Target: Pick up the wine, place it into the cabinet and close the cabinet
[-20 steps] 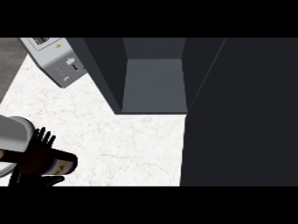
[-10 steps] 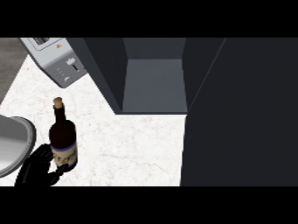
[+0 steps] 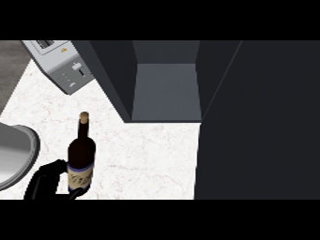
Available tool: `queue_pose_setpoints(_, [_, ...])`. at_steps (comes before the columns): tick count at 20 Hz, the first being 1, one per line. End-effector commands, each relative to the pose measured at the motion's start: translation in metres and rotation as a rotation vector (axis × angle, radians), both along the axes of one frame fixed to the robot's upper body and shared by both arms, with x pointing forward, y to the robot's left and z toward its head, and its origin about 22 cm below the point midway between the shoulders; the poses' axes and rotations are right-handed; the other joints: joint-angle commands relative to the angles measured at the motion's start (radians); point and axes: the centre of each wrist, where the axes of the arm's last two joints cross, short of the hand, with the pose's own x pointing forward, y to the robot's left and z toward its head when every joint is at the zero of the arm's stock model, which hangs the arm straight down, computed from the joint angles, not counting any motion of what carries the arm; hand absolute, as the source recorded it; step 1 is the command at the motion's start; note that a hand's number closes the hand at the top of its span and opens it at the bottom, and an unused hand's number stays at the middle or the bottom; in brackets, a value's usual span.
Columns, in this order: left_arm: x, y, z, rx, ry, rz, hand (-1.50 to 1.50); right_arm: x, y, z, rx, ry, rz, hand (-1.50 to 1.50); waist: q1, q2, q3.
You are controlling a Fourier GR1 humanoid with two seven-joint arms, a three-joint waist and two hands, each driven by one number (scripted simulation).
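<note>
The left hand (image 3: pixel 46 183) showed at the view's lower left, its black fingers curled round the lower body of the wine bottle (image 3: pixel 81 152). The bottle's neck and pale top pointed toward the open cabinet (image 3: pixel 166 93), well short of its mouth, over the white marbled counter (image 3: pixel 145 154). Its pale label sat under a blue band, and the script on it could not be read. A silver toaster (image 3: pixel 64 68) stood just left of the cabinet.

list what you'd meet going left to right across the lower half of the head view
grey round-edged metallic object → left robot hand curled round the bottle → wine bottle → bare counter → dark cabinet door
</note>
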Motion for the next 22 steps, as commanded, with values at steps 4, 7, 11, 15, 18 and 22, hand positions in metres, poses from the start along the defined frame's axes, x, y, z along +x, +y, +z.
queue_pose_setpoints(4, [-0.028, -0.029, -0.021, -0.035, -0.059, -0.019, 1.50, 0.015, 0.007, -0.013, -0.005, 0.005, -0.004, -1.50, 0.001, 0.004, -0.007])
queue_pose_setpoints(7, [-0.026, -0.044, -0.020, -0.066, -0.099, 0.002, 1.50, 0.002, -0.008, -0.006, 0.010, 0.003, -0.005, -1.50, -0.002, 0.003, -0.007])
queue_pose_setpoints(11, [-0.029, -0.048, -0.014, -0.096, -0.139, -0.042, 1.50, 0.007, 0.009, -0.008, 0.005, 0.009, -0.004, -1.50, 0.005, 0.003, -0.007])
queue_pose_setpoints(15, [-0.008, -0.069, 0.006, -0.162, -0.213, -0.092, 1.50, 0.004, -0.005, -0.014, 0.024, 0.004, -0.005, -1.50, 0.005, 0.001, -0.005])
queue_pose_setpoints(18, [-0.021, -0.068, 0.017, -0.156, -0.237, -0.090, 1.50, 0.007, -0.016, -0.017, 0.018, 0.000, -0.013, -1.50, 0.004, 0.001, -0.006])
queue_pose_setpoints(22, [0.001, -0.095, 0.058, -0.167, -0.249, -0.135, 1.50, 0.019, 0.004, 0.001, 0.018, -0.003, 0.001, -1.50, 0.011, 0.002, -0.006])
